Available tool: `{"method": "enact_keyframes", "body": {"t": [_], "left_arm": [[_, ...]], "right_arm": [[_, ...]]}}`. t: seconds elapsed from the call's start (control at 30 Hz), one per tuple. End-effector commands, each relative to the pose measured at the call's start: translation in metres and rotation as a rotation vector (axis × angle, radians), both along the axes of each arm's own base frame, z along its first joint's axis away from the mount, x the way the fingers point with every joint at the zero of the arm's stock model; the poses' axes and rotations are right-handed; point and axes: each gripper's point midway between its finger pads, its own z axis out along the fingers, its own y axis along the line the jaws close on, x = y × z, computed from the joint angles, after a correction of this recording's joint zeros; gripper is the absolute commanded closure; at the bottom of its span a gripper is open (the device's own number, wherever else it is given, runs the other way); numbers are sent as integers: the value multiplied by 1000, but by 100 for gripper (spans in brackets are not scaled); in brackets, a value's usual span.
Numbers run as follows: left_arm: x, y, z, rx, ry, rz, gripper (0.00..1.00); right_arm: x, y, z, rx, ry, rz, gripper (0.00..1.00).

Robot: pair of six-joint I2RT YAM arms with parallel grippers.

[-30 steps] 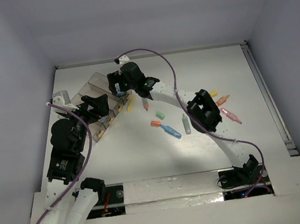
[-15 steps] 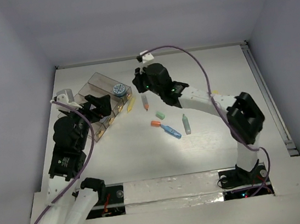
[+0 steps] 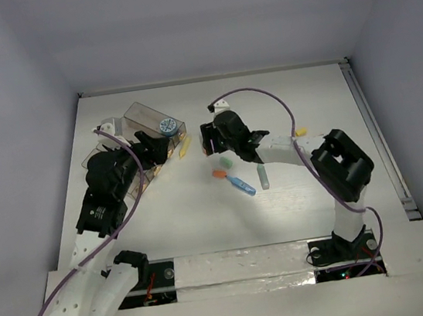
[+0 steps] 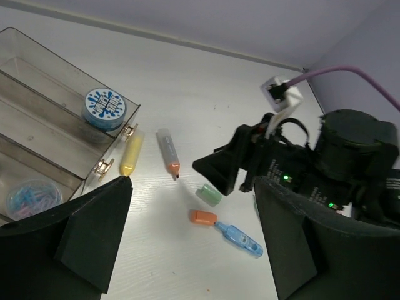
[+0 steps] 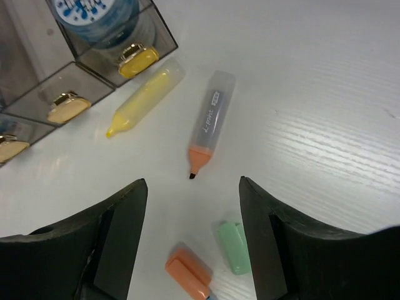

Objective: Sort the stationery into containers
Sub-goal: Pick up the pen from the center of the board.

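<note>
The clear smoky containers [image 3: 140, 116] stand at the back left; a round blue tape roll [image 3: 167, 126] sits in the end box. My right gripper [image 3: 211, 145] is open and empty, hovering over a grey pen with an orange tip [image 5: 211, 122], a green cap [image 5: 234, 247] and an orange cap [image 5: 190, 272]. A yellow pen [image 5: 145, 98] lies beside the brass clasps [image 5: 137, 56]. A blue pen [image 3: 242, 185] touches the orange cap. My left gripper [image 3: 154, 147] is open and empty by the containers' front; the loose pens show between its fingers [image 4: 94, 231].
A grey-green pen [image 3: 263, 175] lies right of the blue pen. A small dish of pastel clips [image 4: 28, 197] sits in a nearer box. The right arm's elbow [image 3: 340, 160] stands over the table's right half. White walls close the table's back and sides.
My right gripper has drawn back from the end box, leaving the tape roll inside, and moved down over the loose pens. My left gripper has shifted slightly right along the containers.
</note>
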Motion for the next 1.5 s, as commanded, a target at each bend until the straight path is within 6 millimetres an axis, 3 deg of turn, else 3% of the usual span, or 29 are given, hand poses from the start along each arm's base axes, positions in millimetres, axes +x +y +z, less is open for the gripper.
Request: {"method": "enact_keyframes", "body": {"t": [0.0, 0.07, 0.1, 0.23, 0.27, 0.33, 0.57, 0.73, 0.77, 0.83, 0.97, 1.0, 1.1, 1.13, 1.17, 1.2, 1.23, 1.37, 1.47], "left_arm": [[1, -5, 16, -8, -68, -36, 23], [0, -6, 16, -6, -69, -42, 19], [0, -6, 16, -6, -67, -44, 17], [1, -5, 17, -2, -69, -41, 8], [1, -6, 16, -1, -69, -50, 1], [0, -8, 18, -4, -73, -62, 1], [-1, -12, 18, -7, -71, -85, 1], [-1, -11, 18, -7, -73, -82, 1], [-2, -12, 17, -7, -71, -87, 3], [-2, -12, 18, -6, -73, -90, 4], [0, -12, 15, -6, -63, -90, 10], [0, -13, 15, -5, -62, -96, 11], [0, -17, 9, -2, -43, -124, 13], [2, -19, 4, 0, -23, -131, 14], [2, -23, 2, -5, -11, -150, 15], [4, -28, -4, -17, 19, -179, 19], [6, -28, -8, -15, 30, -179, 19], [9, -34, -12, -69, 60, -231, 26], [9, -38, -17, -91, 76, -260, 28]], "right_arm": [[16, 13, 0, 8, 4, 6, 33], [23, 14, -18, -23, 35, -1, 32], [29, 18, -17, -22, 27, -1, 32], [40, 23, -40, -76, 52, -9, 33], [42, 22, -44, -88, 55, -14, 34], [44, 22, -56, -108, 66, -25, 36], [50, 19, -84, -173, 92, -39, 52], [47, 12, -90, -205, 84, -35, 74], [46, 10, -82, -209, 69, -27, 82], [43, 8, -71, -196, 32, -9, 88], [24, 5, -21, -176, -103, 134, 89], [18, 4, 9, -150, -156, 162, 89], [-7, -2, 27, -164, -190, 275, 88], [-17, -2, 53, -126, -227, 310, 88], [-24, -7, 54, -123, -226, 316, 88], [-45, 0, 81, -52, -272, 376, 87], [-46, 0, 81, -51, -273, 377, 87], [-85, 23, 118, 34, -346, 500, 85], [-102, 37, 129, 61, -364, 564, 84]]}}
